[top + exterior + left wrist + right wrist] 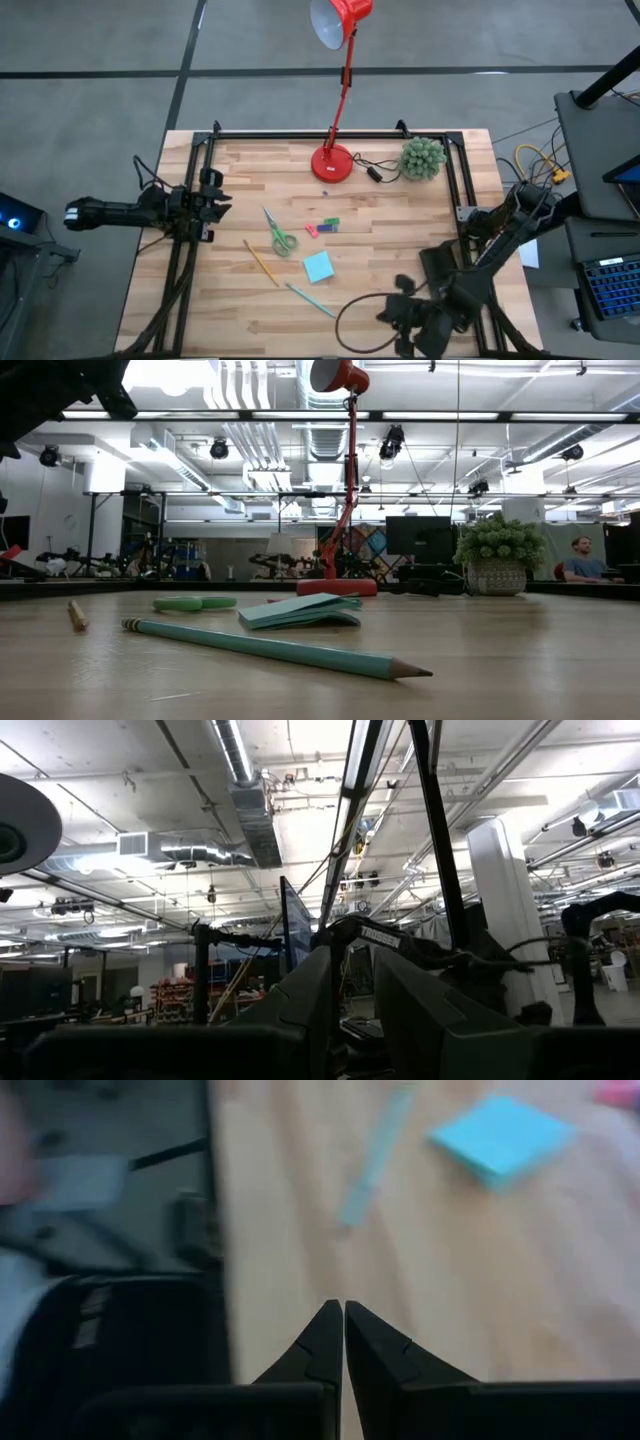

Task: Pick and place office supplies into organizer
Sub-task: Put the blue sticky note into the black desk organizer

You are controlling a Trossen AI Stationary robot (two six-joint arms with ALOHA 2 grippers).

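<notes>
A wooden table [400, 250] is filling the overhead view, framed by black metal rails [330, 133]. A red desk lamp [335, 160] is standing at the far edge, with a green fuzzy ball plant [422, 158] in a pot just to its right.

The left gripper [218, 203] is resting over the rail at the table's left side, well apart from the supplies; its wrist camera is looking up at the ceiling, and its fingers [300, 1010] are standing a narrow way apart with nothing seen between them. The right gripper [343, 1320] is hanging over the near right corner, its two dark fingers pressed together, holding nothing.

A dark tray-like organizer is showing at the near right in the overhead view, partly under the right arm. The office supplies are lying loose mid-table: green-handled scissors [280, 236], a light-teal sticky-note pad [318, 266] just nearer and to the right, a yellow pencil [262, 263] to the left of the pad, a teal pencil [311, 299] nearest the front edge, and tiny pink and green pieces [322, 227], possibly clips, beside the scissors.

In the table-level view a person [583, 559] is sitting far off in the room. No readable writing is appearing anywhere.
</notes>
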